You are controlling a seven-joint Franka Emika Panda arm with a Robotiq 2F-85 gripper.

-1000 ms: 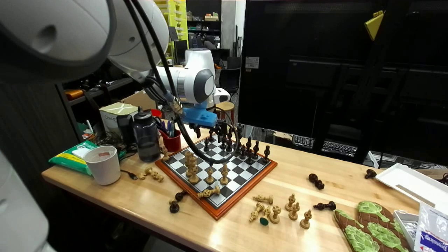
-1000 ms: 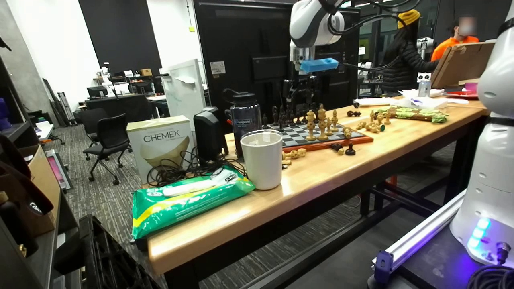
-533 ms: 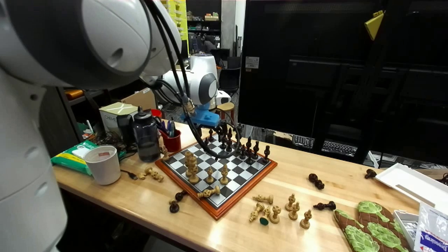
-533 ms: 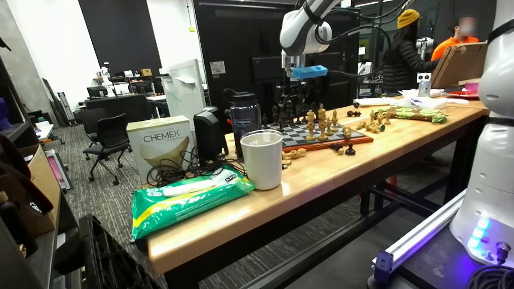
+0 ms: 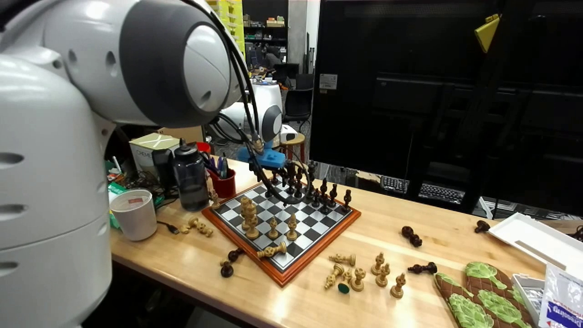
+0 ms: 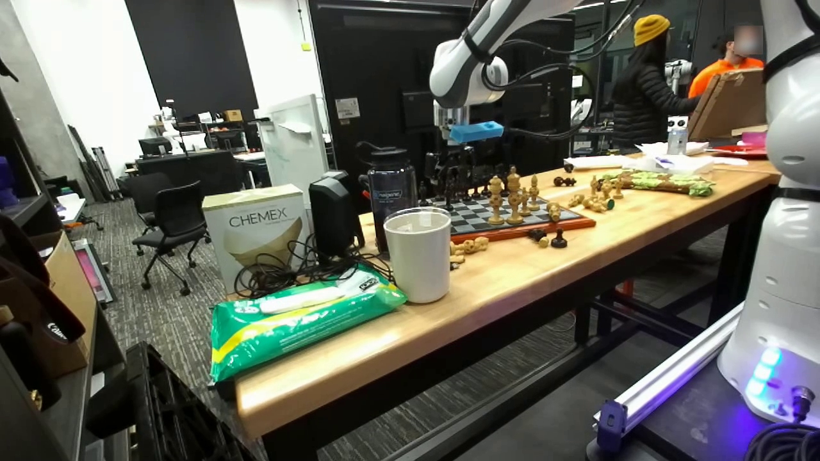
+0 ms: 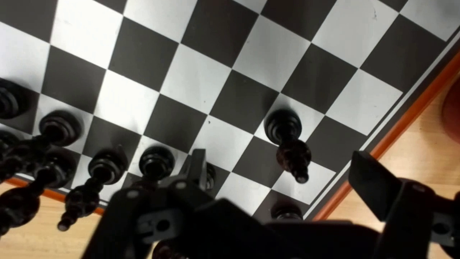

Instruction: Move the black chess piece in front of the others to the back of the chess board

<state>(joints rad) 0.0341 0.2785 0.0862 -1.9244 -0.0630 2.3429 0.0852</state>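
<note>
The black chess piece in front (image 7: 293,154) stands upright on a pale square of the chess board (image 7: 194,75), ahead of the back rows. In an exterior view it (image 6: 450,191) stands just under the gripper (image 6: 451,169). In the wrist view my gripper (image 7: 278,157) is open and empty, with the piece's head between its fingertips in the picture. The others, several dark pieces (image 7: 107,169), stand along the far edge; one is partly behind the left finger, another partly under the palm. The gripper (image 5: 273,175) and a cable partly cover the front piece in an exterior view.
Pale pieces (image 5: 250,223) stand on the near side of the board, one lying on its edge. Loose pieces (image 5: 357,278) lie and stand on the table. A red pen cup (image 5: 224,183), dark bottle (image 5: 190,180) and white cup (image 5: 134,216) stand beside the board.
The gripper has moved lower and, in an exterior view, leftward, to over the front black piece. It has stayed open. The chess pieces have not moved.
</note>
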